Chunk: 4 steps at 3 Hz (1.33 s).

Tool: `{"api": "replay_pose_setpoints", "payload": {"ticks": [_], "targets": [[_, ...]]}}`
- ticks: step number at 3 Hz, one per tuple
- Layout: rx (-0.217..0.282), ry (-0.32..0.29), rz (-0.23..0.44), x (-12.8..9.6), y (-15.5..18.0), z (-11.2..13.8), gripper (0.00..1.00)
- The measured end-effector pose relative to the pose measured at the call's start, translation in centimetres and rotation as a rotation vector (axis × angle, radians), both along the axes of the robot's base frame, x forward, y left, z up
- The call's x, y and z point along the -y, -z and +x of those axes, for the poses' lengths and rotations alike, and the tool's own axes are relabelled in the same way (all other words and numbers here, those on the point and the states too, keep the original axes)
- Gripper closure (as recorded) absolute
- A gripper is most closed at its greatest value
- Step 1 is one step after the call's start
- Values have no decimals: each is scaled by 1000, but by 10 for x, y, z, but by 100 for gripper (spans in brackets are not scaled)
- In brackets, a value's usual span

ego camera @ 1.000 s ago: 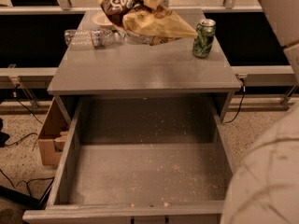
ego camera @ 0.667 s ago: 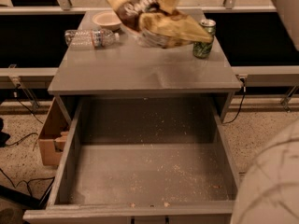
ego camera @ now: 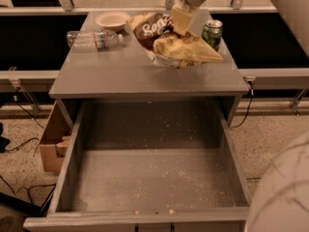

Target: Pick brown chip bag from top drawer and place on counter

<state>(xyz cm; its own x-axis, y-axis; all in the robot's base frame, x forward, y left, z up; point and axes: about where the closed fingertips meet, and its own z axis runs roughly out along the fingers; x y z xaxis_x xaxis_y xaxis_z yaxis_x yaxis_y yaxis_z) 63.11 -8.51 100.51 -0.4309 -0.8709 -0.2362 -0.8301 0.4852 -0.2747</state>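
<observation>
The brown chip bag (ego camera: 170, 41), dark brown with white script and tan ends, hangs tilted over the back middle of the counter (ego camera: 120, 76). Its lower end is still a little above the surface. My gripper (ego camera: 182, 19) reaches down from the top edge and is shut on the bag's upper middle, with one pale yellow finger showing in front of it. The top drawer (ego camera: 67, 168) stands pulled fully open below the counter. Its floor is speckled with crumbs and holds nothing else.
A clear plastic water bottle (ego camera: 91, 39) lies at the counter's back left beside a small pale bowl (ego camera: 112, 20). A green can (ego camera: 211, 33) stands just right of the bag. A cardboard box (ego camera: 52, 139) sits on the floor left of the cabinet. My white body (ego camera: 285, 192) fills the lower right.
The gripper has carried the bag to the right and lowered it towards the counter. The bag now hangs lower, beside the green can.
</observation>
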Motion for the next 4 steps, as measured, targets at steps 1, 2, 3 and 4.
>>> {"api": "replay_pose_setpoints", "payload": {"ticks": [1, 2, 3, 4], "targets": [[-23, -33, -8, -11, 15, 5, 100], [-48, -51, -25, -13, 35, 17, 100], [-32, -53, -17, -15, 35, 21, 81], [-22, -55, -12, -18, 36, 25, 58]]}}
